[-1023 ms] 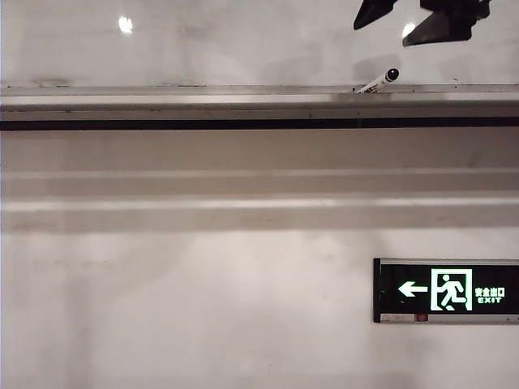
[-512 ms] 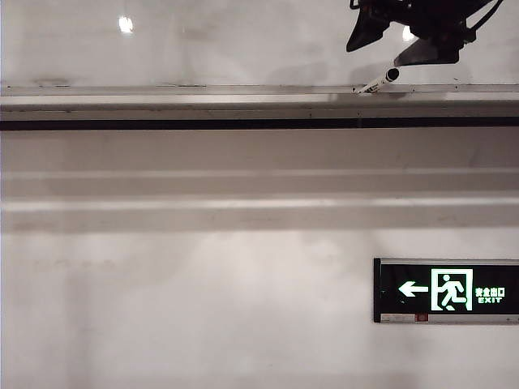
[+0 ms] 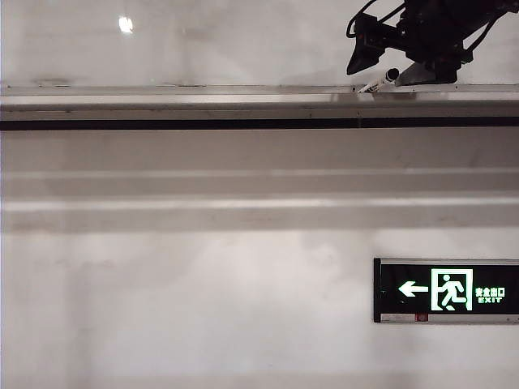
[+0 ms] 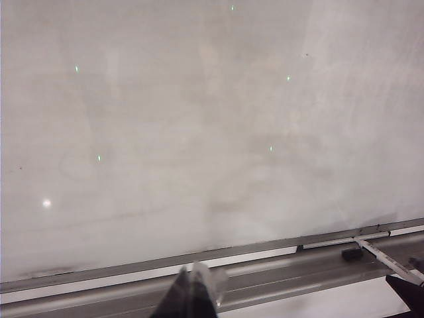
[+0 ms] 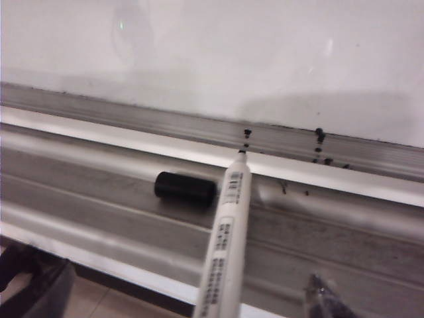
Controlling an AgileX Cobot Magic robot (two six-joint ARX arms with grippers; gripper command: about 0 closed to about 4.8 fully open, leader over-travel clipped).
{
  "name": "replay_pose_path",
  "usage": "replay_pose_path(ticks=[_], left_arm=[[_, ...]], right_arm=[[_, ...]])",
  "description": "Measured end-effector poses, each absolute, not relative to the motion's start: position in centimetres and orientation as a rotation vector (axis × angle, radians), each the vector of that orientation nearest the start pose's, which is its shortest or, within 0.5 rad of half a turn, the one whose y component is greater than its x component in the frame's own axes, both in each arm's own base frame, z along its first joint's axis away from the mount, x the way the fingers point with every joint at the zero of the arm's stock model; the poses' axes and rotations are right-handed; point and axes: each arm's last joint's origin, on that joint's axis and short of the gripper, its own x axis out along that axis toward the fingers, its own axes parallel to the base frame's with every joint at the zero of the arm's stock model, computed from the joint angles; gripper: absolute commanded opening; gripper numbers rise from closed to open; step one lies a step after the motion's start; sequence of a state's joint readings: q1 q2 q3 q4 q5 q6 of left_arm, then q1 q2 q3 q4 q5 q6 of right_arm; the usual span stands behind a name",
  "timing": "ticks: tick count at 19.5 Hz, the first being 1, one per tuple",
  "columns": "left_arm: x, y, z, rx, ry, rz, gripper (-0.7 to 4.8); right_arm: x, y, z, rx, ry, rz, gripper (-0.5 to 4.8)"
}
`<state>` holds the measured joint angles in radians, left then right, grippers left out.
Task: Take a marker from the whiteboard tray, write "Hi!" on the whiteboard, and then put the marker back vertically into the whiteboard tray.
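Below the whiteboard tray (image 3: 178, 101), "EXIT" sign (image 3: 446, 290); right pincer (image 3: 401, 63) apart, left pincer (image 4: 192, 298) shut.

The setting is an institutional interior such as an office, classroom or public building. A wide glossy whiteboard (image 3: 203, 40) is mounted on the wall, with a metal tray (image 3: 178, 109) running along its lower edge. Ceiling lights reflect as round spots in the board. Below the tray, the painted wall (image 3: 203, 308) carries horizontal mouldings. Low on the right of the wall sits an illuminated green exit sign (image 3: 446, 290) showing a running figure, a left arrow, and Chinese and English text.
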<state>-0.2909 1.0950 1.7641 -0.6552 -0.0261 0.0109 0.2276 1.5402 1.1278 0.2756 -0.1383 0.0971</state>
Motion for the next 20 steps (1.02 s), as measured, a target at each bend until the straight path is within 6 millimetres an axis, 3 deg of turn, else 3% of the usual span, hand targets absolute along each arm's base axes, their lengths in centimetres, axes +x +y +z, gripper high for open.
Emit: replay_pose_path(ticks=[1, 2, 8, 11, 14, 20], left_arm=[[14.5, -4.2, 53.9, 0.009, -0.015, -0.265, -0.05], [14.5, -4.3, 53.9, 0.009, -0.015, -0.265, -0.06], [14.5, -4.3, 53.9, 0.009, -0.015, -0.265, -0.05], [14.5, -4.3, 53.9, 0.009, -0.015, -0.265, -0.05], [14.5, -4.3, 53.9, 0.009, -0.015, -0.265, -0.06], [14.5, -4.3, 53.9, 0.009, -0.015, -0.265, -0.06]], right_arm=[[34.6, 8.4, 31.1, 0.090, 0.153, 0.348, 3.10], [34.7, 8.4, 31.1, 0.091, 0.152, 0.337, 2.77], [35.2, 8.5, 30.2, 0.088, 0.178, 0.327, 2.68], [35.3, 8.5, 30.1, 0.089, 0.178, 0.327, 1.45], [35.3, 8.4, 30.1, 0.088, 0.181, 0.323, 0.66], [35.3, 8.4, 30.0, 0.087, 0.182, 0.323, 0.48]])
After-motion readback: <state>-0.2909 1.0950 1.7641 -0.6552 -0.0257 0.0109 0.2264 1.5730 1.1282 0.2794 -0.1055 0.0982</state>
